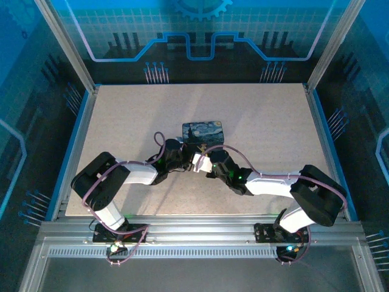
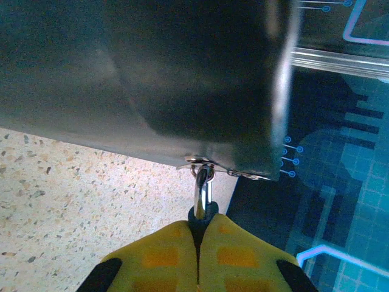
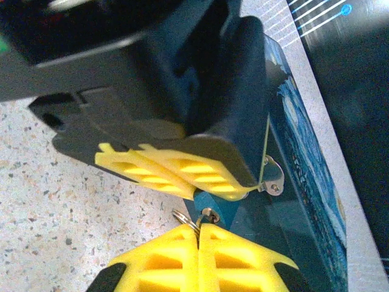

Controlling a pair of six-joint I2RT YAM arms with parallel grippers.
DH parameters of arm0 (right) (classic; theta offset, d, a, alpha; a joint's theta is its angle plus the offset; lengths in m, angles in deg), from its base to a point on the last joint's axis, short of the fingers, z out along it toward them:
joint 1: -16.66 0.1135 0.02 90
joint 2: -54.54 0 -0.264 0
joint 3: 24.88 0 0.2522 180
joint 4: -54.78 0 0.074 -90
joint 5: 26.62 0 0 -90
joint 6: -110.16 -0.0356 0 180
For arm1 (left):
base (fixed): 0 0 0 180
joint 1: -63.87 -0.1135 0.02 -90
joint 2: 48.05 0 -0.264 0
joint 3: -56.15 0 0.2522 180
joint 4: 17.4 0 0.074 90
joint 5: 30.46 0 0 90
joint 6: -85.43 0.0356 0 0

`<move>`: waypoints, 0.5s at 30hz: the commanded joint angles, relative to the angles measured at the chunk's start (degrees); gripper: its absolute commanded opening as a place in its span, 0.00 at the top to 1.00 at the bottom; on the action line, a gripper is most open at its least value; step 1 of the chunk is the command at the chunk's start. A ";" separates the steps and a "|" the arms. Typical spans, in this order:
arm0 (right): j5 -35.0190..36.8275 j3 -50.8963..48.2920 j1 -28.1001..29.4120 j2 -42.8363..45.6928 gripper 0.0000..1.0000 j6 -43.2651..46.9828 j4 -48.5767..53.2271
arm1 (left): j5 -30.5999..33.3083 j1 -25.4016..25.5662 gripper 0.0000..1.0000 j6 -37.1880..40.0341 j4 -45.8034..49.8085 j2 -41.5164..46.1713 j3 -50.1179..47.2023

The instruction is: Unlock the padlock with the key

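The padlock (image 3: 220,208) is a small blue block hanging by its silvery shackle (image 2: 202,190) from the hasp (image 3: 271,177) on the front of the Starry Night tin (image 1: 203,131). My left gripper (image 2: 200,228) is shut on the padlock's body (image 2: 202,214); its yellow fingers (image 3: 182,169) clamp it from above in the right wrist view. The key (image 3: 208,215) sits in the keyhole on the padlock's face, with its ring (image 3: 182,218) sticking out to the left. My right gripper (image 3: 198,230) is shut on the key. Both grippers meet in front of the tin (image 1: 197,160).
The tin's long printed side (image 3: 307,176) runs along the right of the right wrist view. It stands mid-table on the speckled tabletop (image 1: 121,115). Blue-lit enclosure walls and metal posts (image 1: 79,67) surround the table, and an aluminium rail (image 1: 194,228) runs along the near edge.
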 commanded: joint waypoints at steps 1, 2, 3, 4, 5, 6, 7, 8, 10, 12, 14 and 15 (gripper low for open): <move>-0.77 2.24 0.67 0.23 1.00 -8.06 -3.24 | -1.44 0.79 1.00 -0.15 -3.30 0.19 0.24; -0.86 2.12 0.59 0.00 1.00 -9.58 -3.80 | -1.44 0.78 1.00 -0.11 -3.30 0.19 0.16; -1.21 2.06 0.54 -0.27 1.00 -11.75 -4.46 | -1.34 0.75 1.00 -0.14 -3.22 0.19 0.15; -1.47 2.06 0.47 -0.62 1.00 -13.85 -4.75 | -1.35 0.75 1.00 -0.16 -3.20 0.19 0.15; -1.73 2.09 0.46 -0.85 1.00 -15.76 -5.13 | -1.33 0.75 1.00 -0.12 -3.19 0.12 0.15; -2.02 1.98 0.21 -1.19 1.00 -18.26 -5.50 | -1.32 0.79 1.00 -0.19 -3.22 0.10 0.15; -2.29 1.85 -0.05 -1.50 1.00 -20.93 -5.85 | -1.25 0.79 1.00 -0.19 -3.15 -0.03 0.15; -2.80 1.68 -0.35 -1.68 1.00 -23.30 -6.37 | -1.26 0.79 1.00 -0.13 -3.17 0.00 0.07; -4.88 0.78 -1.28 -1.78 1.00 -29.16 -7.86 | -1.19 0.83 1.00 -0.27 -3.17 -0.08 0.02; -7.09 -0.28 -2.23 -1.69 1.00 -33.91 -9.54 | -1.13 0.88 1.00 -0.20 -3.19 -0.16 0.00; -9.14 -0.74 -2.96 -1.69 1.00 -37.36 -10.23 | -1.13 0.88 1.00 -0.20 -3.18 -0.25 -0.02; -9.80 -0.83 -3.17 -1.82 1.00 -38.51 -10.27 | -1.09 0.88 1.00 -0.13 -3.17 -0.34 -0.02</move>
